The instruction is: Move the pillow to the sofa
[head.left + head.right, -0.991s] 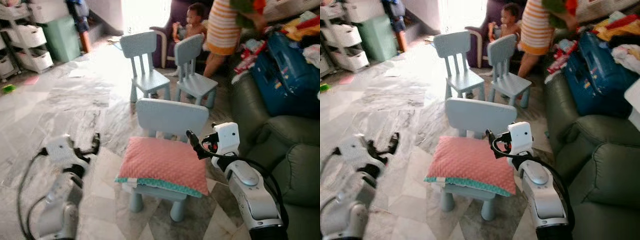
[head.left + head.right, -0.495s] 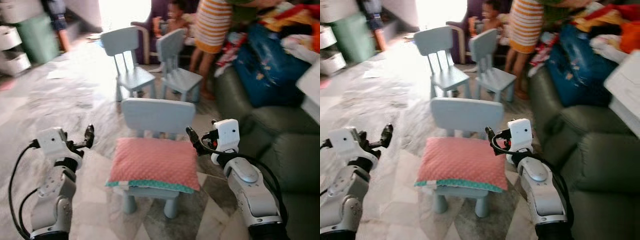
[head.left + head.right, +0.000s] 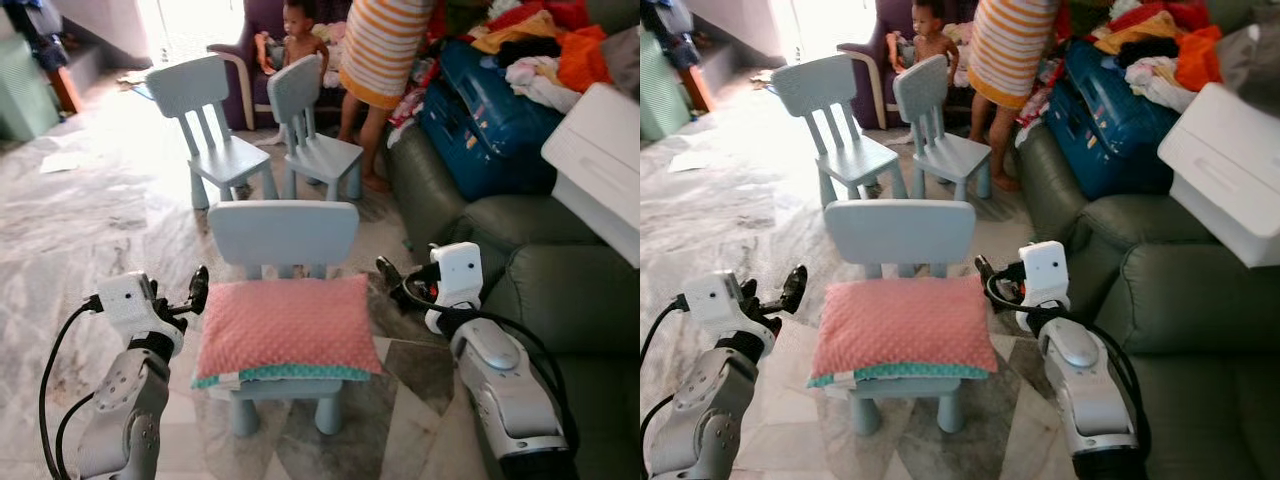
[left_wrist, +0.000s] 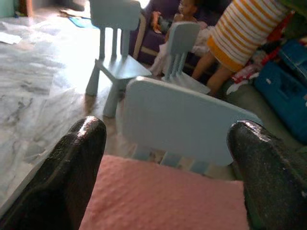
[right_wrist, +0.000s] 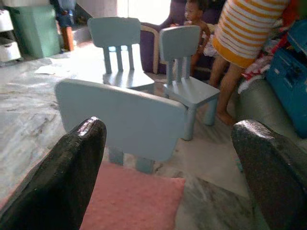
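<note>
A: Starting at the grippers, where are they sitting?

B: The left gripper (image 3: pixel 197 290) is hovering well above and short of the pillow (image 3: pixel 285 328), and the right gripper (image 3: pixel 388 275) is doing the same. Both are standing spread: in each wrist view the two black fingers (image 4: pixel 72 167) are sitting wide apart with the pillow's pink cover between them, and nothing is being pinched.

A: And the pillow itself?

B: It is lying flat on the seat of the small blue chair (image 3: pixel 283 233), in front of the backrest, pink side up with a teal edge facing near. Its long axis is running left to right, so each short end is pointing toward one gripper.

A: Which arm is nearer?

B: The left one, I'd judge; though its fingertips are still well away from the pillow. The right one is sitting a little farther off.

A: And the sofa?

B: The green sofa (image 3: pixel 560 290) is lying to the right of the chair, just beyond the right arm. So the carry is looking like a two-ended squeeze along the long axis, then a swing rightward.
</note>
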### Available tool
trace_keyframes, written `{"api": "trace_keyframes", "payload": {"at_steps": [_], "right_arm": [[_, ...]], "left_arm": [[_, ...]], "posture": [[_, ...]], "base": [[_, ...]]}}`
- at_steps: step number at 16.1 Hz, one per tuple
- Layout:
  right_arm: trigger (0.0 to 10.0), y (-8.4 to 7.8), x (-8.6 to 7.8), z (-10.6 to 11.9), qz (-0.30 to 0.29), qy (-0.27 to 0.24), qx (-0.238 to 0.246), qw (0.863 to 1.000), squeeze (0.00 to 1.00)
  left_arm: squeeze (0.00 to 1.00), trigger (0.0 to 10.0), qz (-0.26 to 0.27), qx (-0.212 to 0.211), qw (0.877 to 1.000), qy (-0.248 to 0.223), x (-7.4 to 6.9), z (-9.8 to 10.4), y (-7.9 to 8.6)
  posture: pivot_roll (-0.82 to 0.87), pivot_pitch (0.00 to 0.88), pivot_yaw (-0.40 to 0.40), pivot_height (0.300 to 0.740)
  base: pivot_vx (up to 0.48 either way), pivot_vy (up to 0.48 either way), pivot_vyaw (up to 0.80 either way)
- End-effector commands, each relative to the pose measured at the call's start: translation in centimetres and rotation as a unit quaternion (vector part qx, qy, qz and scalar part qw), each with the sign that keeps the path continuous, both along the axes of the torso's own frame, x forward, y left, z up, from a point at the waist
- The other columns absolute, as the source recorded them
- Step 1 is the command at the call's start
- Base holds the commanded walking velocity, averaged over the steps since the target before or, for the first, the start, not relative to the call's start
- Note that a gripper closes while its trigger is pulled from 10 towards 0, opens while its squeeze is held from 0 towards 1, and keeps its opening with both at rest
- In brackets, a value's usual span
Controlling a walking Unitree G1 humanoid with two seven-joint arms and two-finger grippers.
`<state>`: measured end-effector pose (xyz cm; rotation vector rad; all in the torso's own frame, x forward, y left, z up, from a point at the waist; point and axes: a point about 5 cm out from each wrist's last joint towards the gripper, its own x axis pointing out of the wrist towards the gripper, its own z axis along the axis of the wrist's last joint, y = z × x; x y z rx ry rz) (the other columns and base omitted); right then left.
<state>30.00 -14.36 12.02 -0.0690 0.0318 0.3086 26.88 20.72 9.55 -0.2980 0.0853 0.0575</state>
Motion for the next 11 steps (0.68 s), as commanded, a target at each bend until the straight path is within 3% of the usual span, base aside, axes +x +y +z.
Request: {"api": "trace_keyframes", "payload": {"at_steps": [1,4,11], "right_arm": [[10.0,0.21,0.2,0.47,0.006,-0.01,-0.004,1.0,0.0],[10.0,0.31,0.31,0.59,0.01,-0.013,-0.007,1.0,0.0],[10.0,0.27,0.11,0.57,0.006,-0.014,-0.008,1.0,0.0]], "left_arm": [[0.0,10.0,0.0,0.003,1.0,-0.001,-0.19,0.15,0.13],[0.0,10.0,-0.016,0.005,1.0,-0.012,-0.55,0.37,-0.19],[0.0,10.0,-0.024,-0.002,1.0,-0.004,-0.73,0.03,-0.56]], "posture": [[-0.02,0.012,-0.004,0.74],[-0.02,0.012,-0.008,0.74],[-0.03,0.016,-0.005,0.74]], "base": [[0.0,0.0,0.0],[0.198,0.0,0.0],[0.393,0.0,0.0]]}}
